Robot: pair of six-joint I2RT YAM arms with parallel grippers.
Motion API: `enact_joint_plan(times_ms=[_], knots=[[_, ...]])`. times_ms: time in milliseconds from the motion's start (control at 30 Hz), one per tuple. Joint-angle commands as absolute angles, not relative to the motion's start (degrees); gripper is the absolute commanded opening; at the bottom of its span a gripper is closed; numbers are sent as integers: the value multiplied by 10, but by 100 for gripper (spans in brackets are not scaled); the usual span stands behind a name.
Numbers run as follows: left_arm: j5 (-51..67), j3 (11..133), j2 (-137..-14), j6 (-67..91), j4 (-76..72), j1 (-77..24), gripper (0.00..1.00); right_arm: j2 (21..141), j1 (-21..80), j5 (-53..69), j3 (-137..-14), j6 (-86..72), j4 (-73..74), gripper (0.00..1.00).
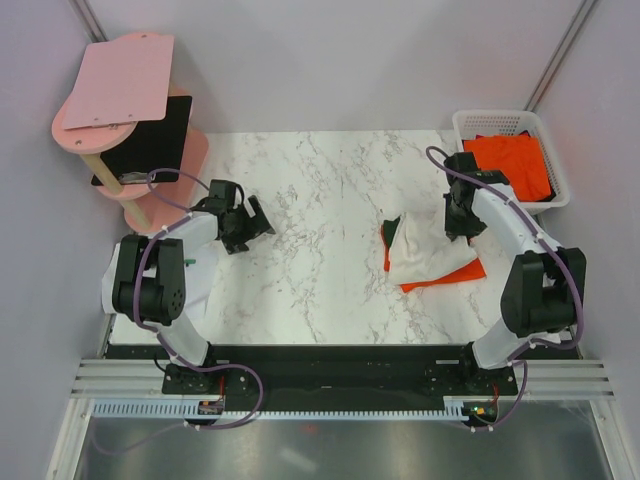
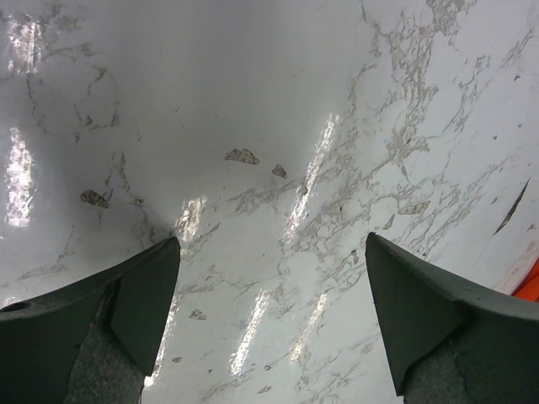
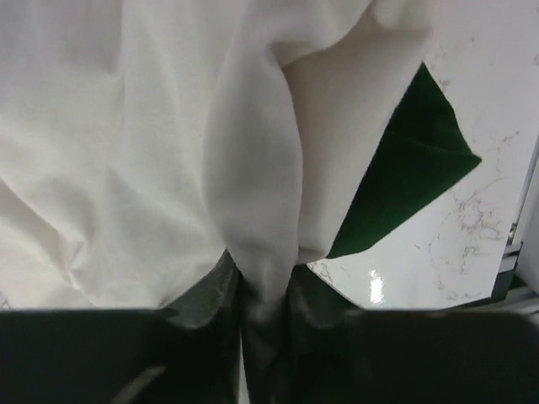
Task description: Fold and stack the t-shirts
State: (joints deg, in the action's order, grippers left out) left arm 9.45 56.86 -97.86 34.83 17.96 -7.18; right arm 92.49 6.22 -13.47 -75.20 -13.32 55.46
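Note:
The cream-white t-shirt (image 1: 422,250) lies bunched on the right of the marble table, on top of an orange t-shirt (image 1: 445,277) whose edges stick out below it. My right gripper (image 1: 458,222) is shut on a fold of the cream-white t-shirt (image 3: 194,143); a dark green sleeve (image 3: 404,181) shows beside it. More orange t-shirts (image 1: 515,163) lie in the white basket (image 1: 464,125). My left gripper (image 1: 252,222) is open and empty over bare table (image 2: 269,210) at the left.
A pink stand (image 1: 120,90) with a black panel stands at the back left corner. The white basket sits at the back right corner, close behind my right arm. Purple walls enclose the table on three sides.

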Motion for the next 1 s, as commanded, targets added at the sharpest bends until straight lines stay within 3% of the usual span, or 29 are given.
enact_joint_plan(times_ms=[0, 67, 100, 133, 367, 667, 967], knots=[[113, 545, -998, 330, 166, -97, 98, 933, 62, -246, -790, -164, 567, 52], [114, 543, -995, 329, 163, -112, 98, 909, 64, -260, -779, -170, 537, 70], [113, 541, -992, 327, 161, -132, 98, 893, 65, -265, -756, -169, 520, 89], [111, 540, -990, 328, 160, -143, 98, 875, 65, -265, -746, -165, 496, 98], [100, 559, -986, 347, 149, -299, 98, 736, 68, -224, -704, -142, 446, 98], [144, 667, -1007, 395, 86, -399, 95, 768, 71, -141, -653, -143, 415, 98], [195, 851, -1089, 395, 72, -425, 93, 776, 63, -207, -612, -186, 379, 98]])
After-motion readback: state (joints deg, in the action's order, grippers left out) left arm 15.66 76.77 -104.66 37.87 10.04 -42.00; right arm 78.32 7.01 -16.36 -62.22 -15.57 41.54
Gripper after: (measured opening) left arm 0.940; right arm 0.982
